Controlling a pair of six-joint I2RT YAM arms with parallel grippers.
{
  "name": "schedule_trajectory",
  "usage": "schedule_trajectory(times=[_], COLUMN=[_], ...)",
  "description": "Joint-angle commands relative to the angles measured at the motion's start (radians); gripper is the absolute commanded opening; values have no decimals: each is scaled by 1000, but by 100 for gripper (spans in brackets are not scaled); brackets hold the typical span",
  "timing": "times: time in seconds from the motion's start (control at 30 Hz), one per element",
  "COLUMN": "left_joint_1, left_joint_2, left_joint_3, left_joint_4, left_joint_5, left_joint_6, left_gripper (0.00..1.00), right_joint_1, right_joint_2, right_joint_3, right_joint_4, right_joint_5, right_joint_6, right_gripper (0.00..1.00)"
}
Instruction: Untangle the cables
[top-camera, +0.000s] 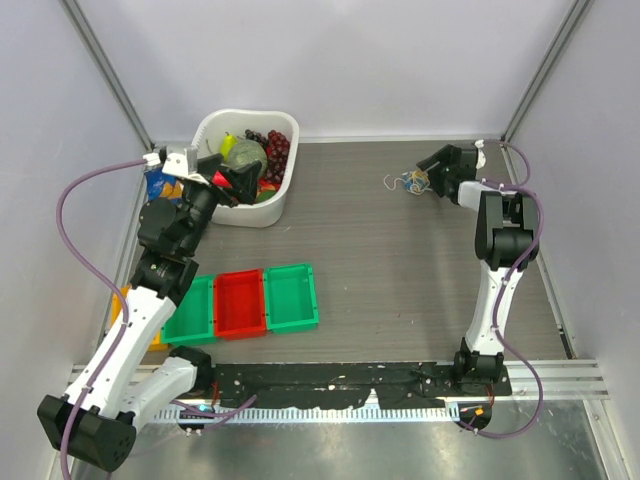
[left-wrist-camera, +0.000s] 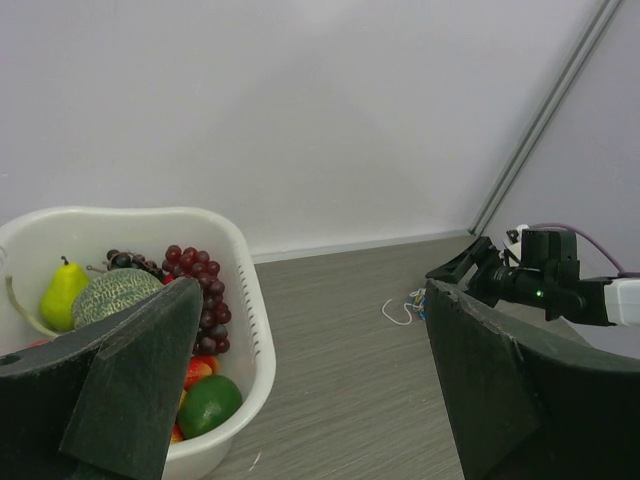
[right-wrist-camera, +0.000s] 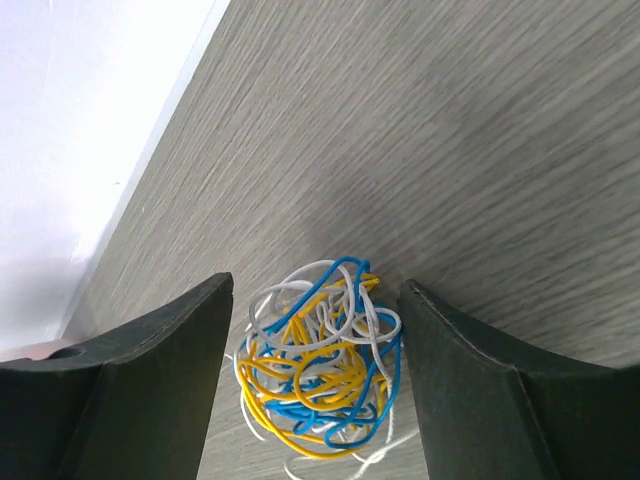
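The cables (right-wrist-camera: 318, 372) sit as one tight ball of white, yellow-orange and blue strands at the far right of the bench (top-camera: 400, 270), near the back wall. From the right wrist camera the ball lies straight ahead, in the gap between the right fingers (right-wrist-camera: 165, 370), which are spread wide on either side and grip nothing. I cannot tell whether the strands touch either pad. The bundle is roughly round, so I read no long axis. Only a white loop (top-camera: 389, 181) strays out on the side away from the wrist. The right arm (top-camera: 495, 240) is much the nearer: it reaches to the far edge with its wrist bent low and pointing left at the tangle. The left fingers (left-wrist-camera: 140, 380) are also spread and empty, hanging over the white basket (top-camera: 285, 195) of fruit, well apart from the cables. I judge the first pinch belongs to the right arm.
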Motion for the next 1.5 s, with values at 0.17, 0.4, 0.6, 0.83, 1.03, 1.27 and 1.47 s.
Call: schedule_trajectory(times=[0.17, 0.4, 0.6, 0.83, 1.03, 1.27, 1.47], left_joint_1=[-5, -5, -5, -12, -106, -235, -176], left_joint_2=[30, 149, 255, 505, 492, 524, 461], left_joint_3=[11, 95, 110, 271, 161, 275, 393], left_joint_4=[60, -56, -47, -149, -10, -190, -335], left_joint_5=[31, 60, 161, 454, 389, 212, 223], left_joint_6=[-24, -93, -245, -427, -406, -202, -118], left_gripper=[95, 88, 82, 71, 89, 100, 100], right_joint_1=[53, 139, 200, 259, 268, 289, 294], right_joint_2=[-130, -406, -719, -931, -988, -1052, -1103], right_joint_3=[-189, -445, -729, -839, -917, -862, -785], right_joint_4=[33, 31, 33, -182, -204, -319, -423], right_joint_5=[-9, -50, -121, -253, -386, -348, -311], right_joint_6=[-84, -97, -92, -207, -275, -319, -375], right_gripper=[35, 1, 1, 1, 10, 59, 60])
